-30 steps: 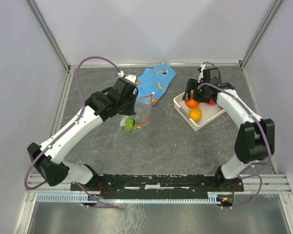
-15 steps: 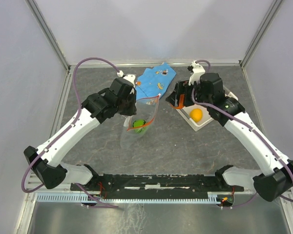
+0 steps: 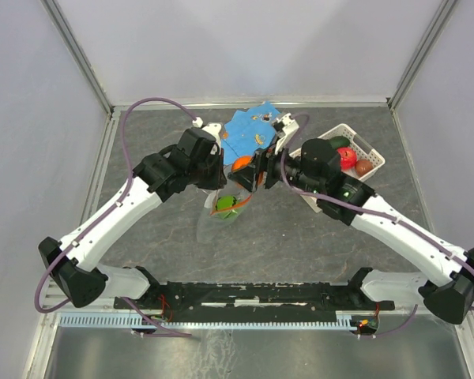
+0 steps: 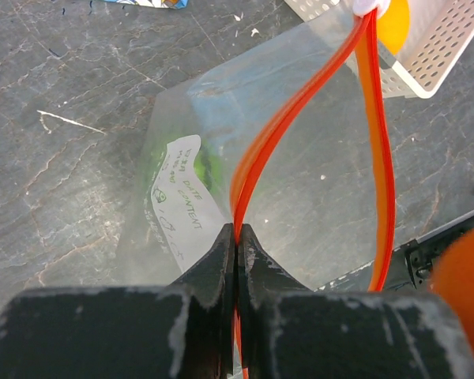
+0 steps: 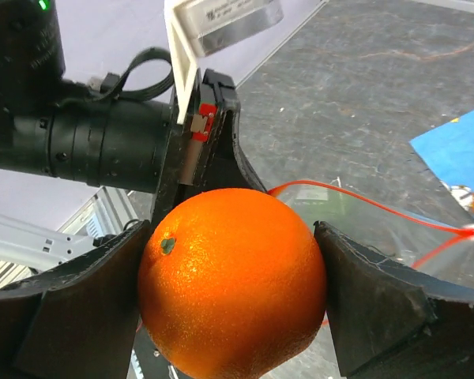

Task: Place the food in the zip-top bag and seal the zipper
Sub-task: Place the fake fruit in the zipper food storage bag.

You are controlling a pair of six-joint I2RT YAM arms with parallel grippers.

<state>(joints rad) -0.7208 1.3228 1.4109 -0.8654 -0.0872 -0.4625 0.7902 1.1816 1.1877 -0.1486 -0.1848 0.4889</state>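
- My right claw (image 5: 234,286) is clamped on an orange (image 5: 233,276), one finger on each side of it. Nothing else touches the fruit.
- My left claw (image 4: 237,235) is pinched shut on one lip of the zipper (image 4: 278,126). It holds the bag (image 3: 221,213) up by that lip, and the other lip bows away, so the mouth gapes in a long, narrow slit.
- The bag hangs near the middle of the desk, a little toward the far edge. Its bottom trails toward the near edge, and a green piece (image 3: 225,203) is already inside.
- The drop turns on one relation. From above, the orange sits right at the mouth, between my two claws. In my right wrist view, the red loop of the mouth lies just beyond and below the fruit.
- The slit's long axis runs from my left pinch out to the white slider (image 5: 472,230), toward the right edge.
- I judge the orange must go a touch further and down before I let go, or it may catch on the near lip.
- More food waits in the basket (image 3: 365,142) by the far right corner.
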